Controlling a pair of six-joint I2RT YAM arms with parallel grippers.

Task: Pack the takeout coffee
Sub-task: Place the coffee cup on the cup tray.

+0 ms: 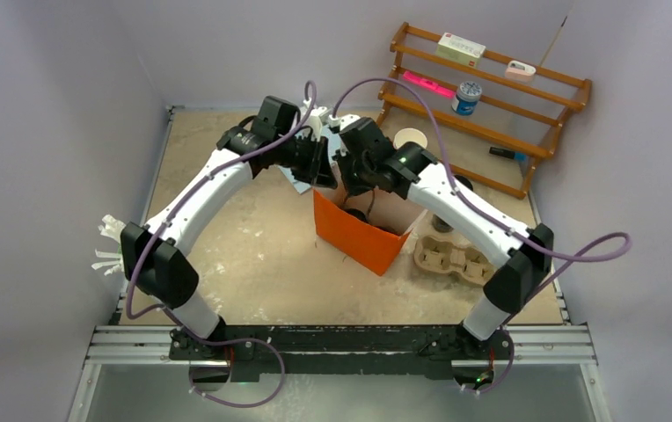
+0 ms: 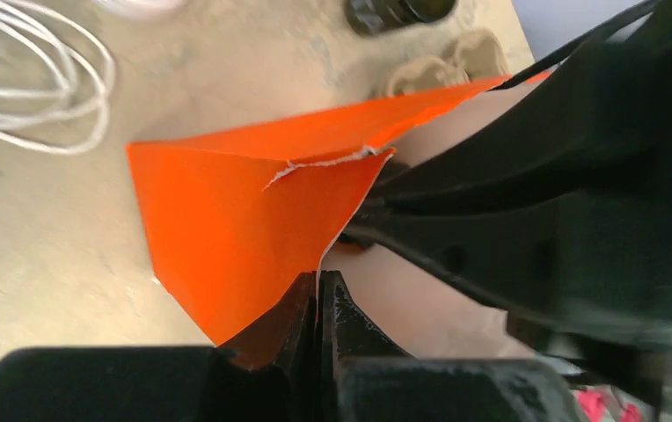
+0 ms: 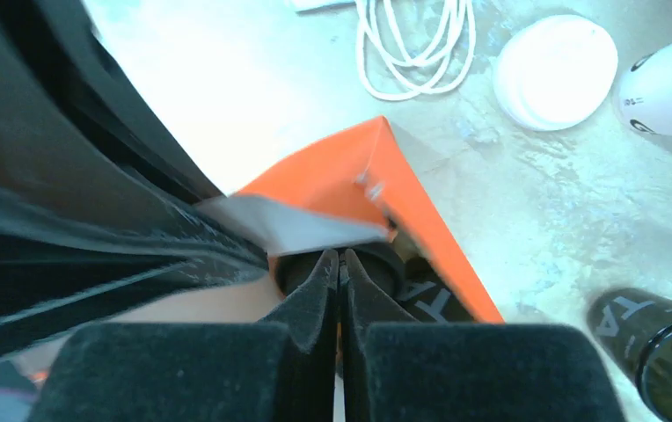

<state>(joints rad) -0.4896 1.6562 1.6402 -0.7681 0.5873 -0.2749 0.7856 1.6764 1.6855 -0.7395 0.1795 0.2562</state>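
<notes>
An orange paper bag (image 1: 359, 237) stands open mid-table. My left gripper (image 2: 318, 280) is shut on its torn top edge (image 2: 324, 163). My right gripper (image 3: 339, 257) is shut too, pinching the bag's rim from the other side, and a sliver of orange shows between its fingers. Both grippers meet above the bag (image 1: 337, 167). Inside the bag, under my right fingers, stands a black takeout cup with white print (image 3: 434, 299), its top partly hidden. Another black cup (image 3: 653, 347) stands open on the table to the right of the bag.
A brown pulp carrier (image 1: 451, 259) lies right of the bag, under the right arm. A white lid (image 3: 557, 70), a white cup (image 3: 671, 83) and a coil of white string (image 3: 412, 44) lie behind the bag. A wooden rack (image 1: 491, 88) holds small items at back right.
</notes>
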